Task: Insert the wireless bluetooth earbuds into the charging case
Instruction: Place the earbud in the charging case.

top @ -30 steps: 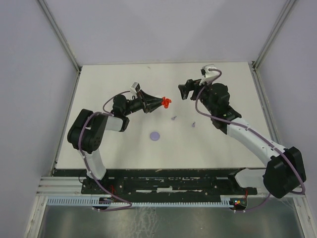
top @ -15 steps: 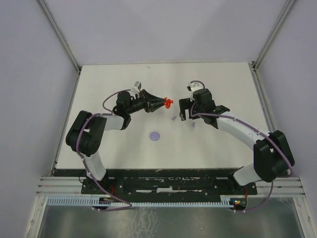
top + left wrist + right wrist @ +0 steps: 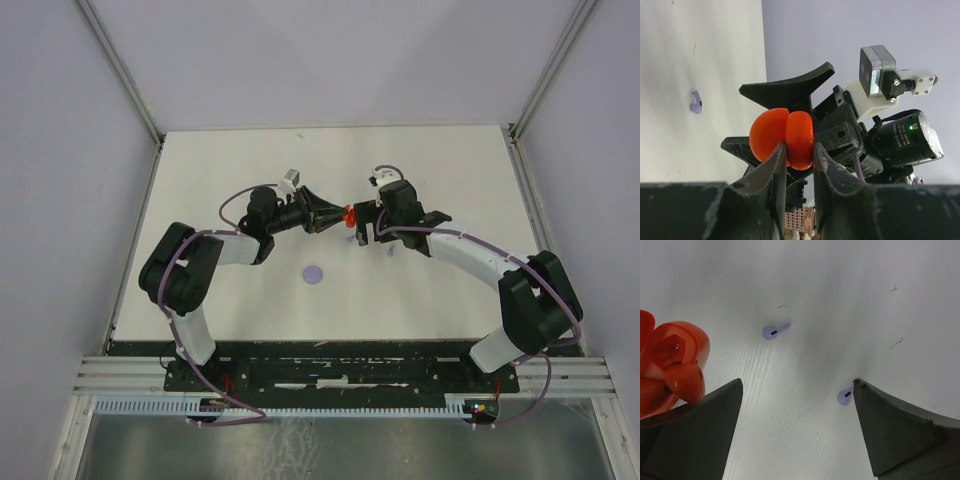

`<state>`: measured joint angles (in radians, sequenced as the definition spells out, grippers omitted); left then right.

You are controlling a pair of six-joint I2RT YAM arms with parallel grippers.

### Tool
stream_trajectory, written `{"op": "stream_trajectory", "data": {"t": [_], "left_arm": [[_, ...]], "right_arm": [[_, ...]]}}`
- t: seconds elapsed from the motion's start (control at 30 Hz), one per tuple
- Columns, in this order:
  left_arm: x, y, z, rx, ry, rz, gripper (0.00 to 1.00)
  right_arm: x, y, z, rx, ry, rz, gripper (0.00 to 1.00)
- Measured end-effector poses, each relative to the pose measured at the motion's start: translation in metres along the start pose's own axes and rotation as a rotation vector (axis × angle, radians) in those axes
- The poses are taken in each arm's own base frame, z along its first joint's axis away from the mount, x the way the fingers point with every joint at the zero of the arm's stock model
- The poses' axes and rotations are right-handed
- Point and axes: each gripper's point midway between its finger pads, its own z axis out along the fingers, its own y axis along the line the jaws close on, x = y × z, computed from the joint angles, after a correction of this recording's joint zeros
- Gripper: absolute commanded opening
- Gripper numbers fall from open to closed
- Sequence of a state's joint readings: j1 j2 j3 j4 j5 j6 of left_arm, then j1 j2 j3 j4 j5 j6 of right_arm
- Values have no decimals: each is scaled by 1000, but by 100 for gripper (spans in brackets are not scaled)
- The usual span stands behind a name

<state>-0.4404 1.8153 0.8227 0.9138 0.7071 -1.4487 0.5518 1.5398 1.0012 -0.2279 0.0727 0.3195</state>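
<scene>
My left gripper [image 3: 340, 216] is shut on the orange charging case [image 3: 349, 215] and holds it above the table. In the left wrist view the case [image 3: 782, 137] shows as two rounded halves pinched between my fingers [image 3: 775, 170]. My right gripper [image 3: 366, 228] is open and empty, right beside the case, pointing down at the table. In the right wrist view it [image 3: 796, 385] hangs over two pale purple earbuds lying on the table: one [image 3: 774, 331] farther off, one [image 3: 844, 397] below the right fingertip [image 3: 875, 405]. The case [image 3: 670, 360] shows at the left edge.
A pale purple round disc [image 3: 316, 272] lies on the white table [image 3: 450, 160] in front of the left gripper. One earbud [image 3: 696, 101] also shows in the left wrist view. Grey walls enclose the table on three sides.
My right gripper has moved down beside the case. My left gripper has carried the case to the right.
</scene>
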Motion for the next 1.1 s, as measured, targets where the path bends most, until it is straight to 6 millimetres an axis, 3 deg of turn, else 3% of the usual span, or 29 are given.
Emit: {"op": "stream_trajectory", "data": {"t": [0.5,0.77,0.97,1.1], "left_arm": [[5,13,-3,-25,-12,-19,3],[8,14,1,-23,-6,-17,3],[-13,14,16,-14,-98,-30,3],[-27,9,31,19,-169,-56,3]], "right_arm": [[-19,-5,15,52,-21,11,100],[-30,-14,11,92,-74,23,100],[-21,-20,-14,83,-153,37,99],[-11,-20,-16,61,-185,52,99]]}}
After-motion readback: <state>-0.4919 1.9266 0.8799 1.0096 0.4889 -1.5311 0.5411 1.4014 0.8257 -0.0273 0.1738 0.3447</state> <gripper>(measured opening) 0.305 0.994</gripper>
